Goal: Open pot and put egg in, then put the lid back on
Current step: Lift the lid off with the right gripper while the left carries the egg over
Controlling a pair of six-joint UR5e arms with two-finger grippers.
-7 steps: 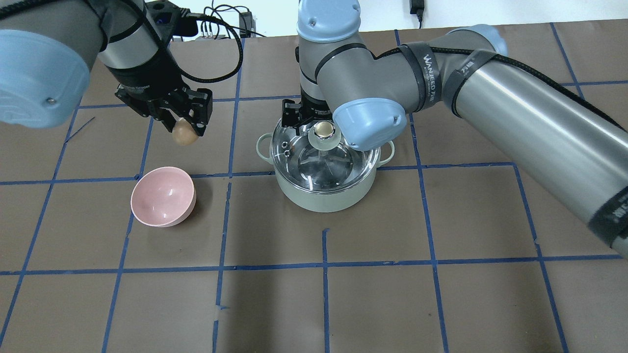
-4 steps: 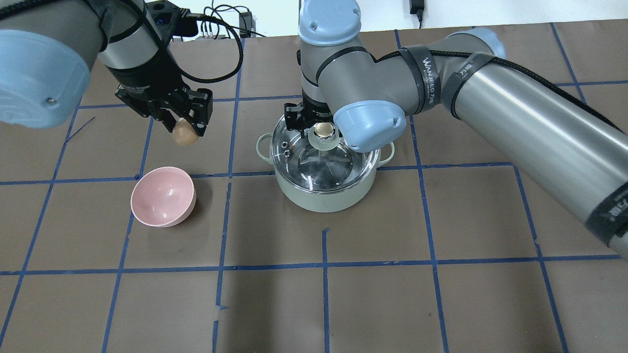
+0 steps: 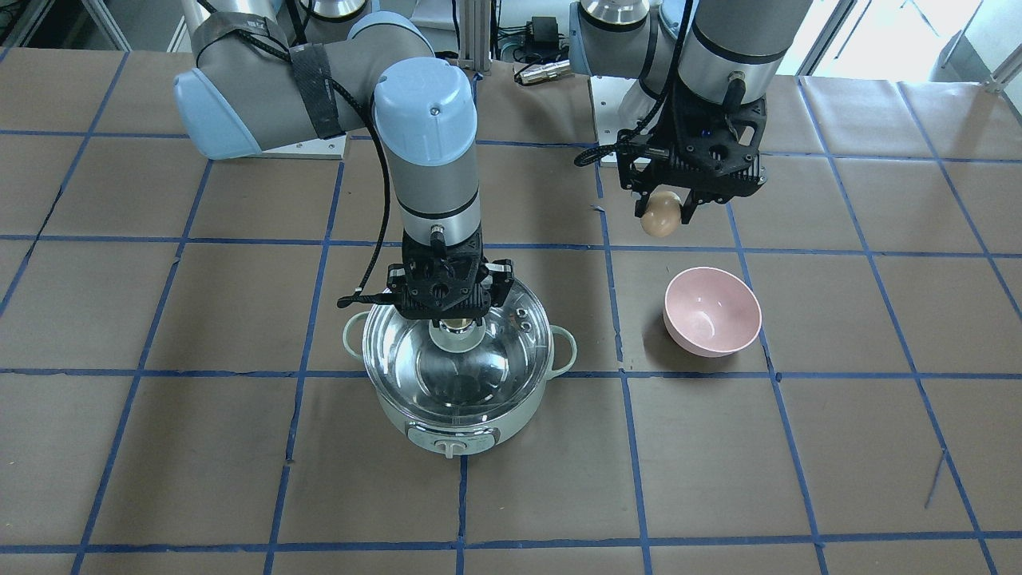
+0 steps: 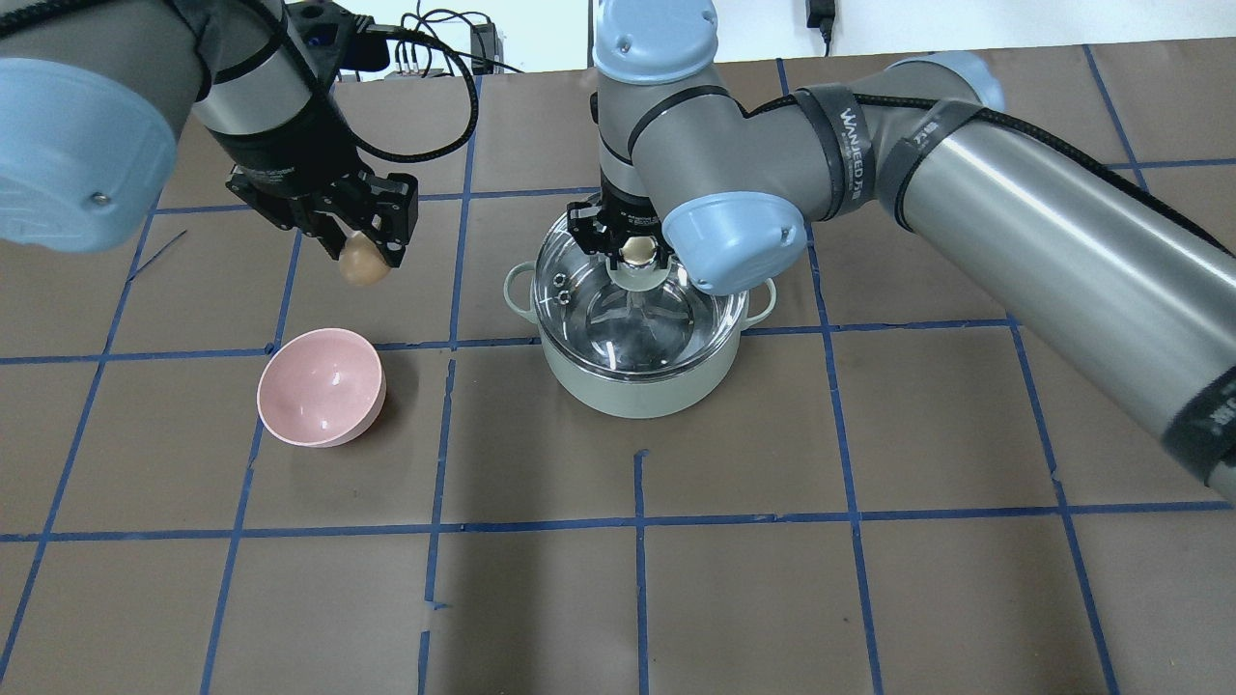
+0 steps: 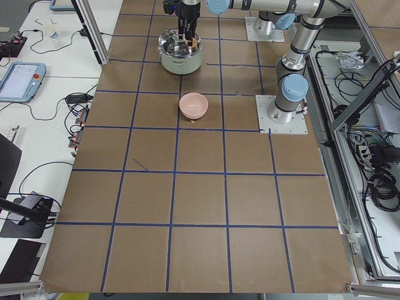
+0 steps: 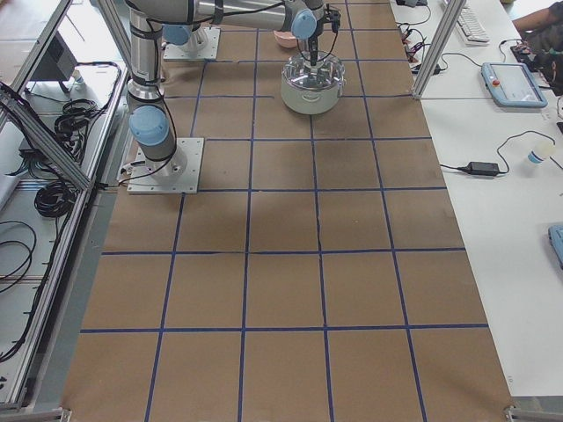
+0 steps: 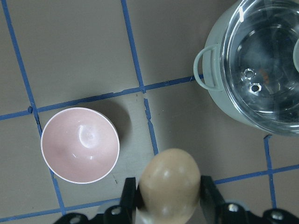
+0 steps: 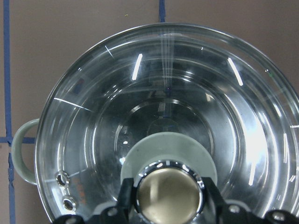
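The mint-green pot [image 4: 632, 391] stands mid-table with the glass lid [image 4: 579, 290] resting on it. My right gripper [image 4: 635, 253] is over the lid's gold knob [image 8: 169, 193], and its fingers [image 8: 125, 198] press both sides of the knob, shut on it. The pot [image 3: 447, 423] and the lid [image 3: 495, 359] also show in the front view. My left gripper [image 4: 364, 253] is shut on the light-brown egg [image 4: 362, 270] and holds it in the air left of the pot. The egg [image 7: 169, 184] fills the bottom of the left wrist view.
A pink bowl [image 4: 321, 386] sits on the table below and in front of the held egg, left of the pot. Blue tape lines [image 4: 637, 521] grid the brown table. Cables [image 4: 425, 58] lie at the back edge.
My right gripper has shifted slightly right and settled around the lid's knob. The left arm with the egg has not moved. The lid stays on the pot.
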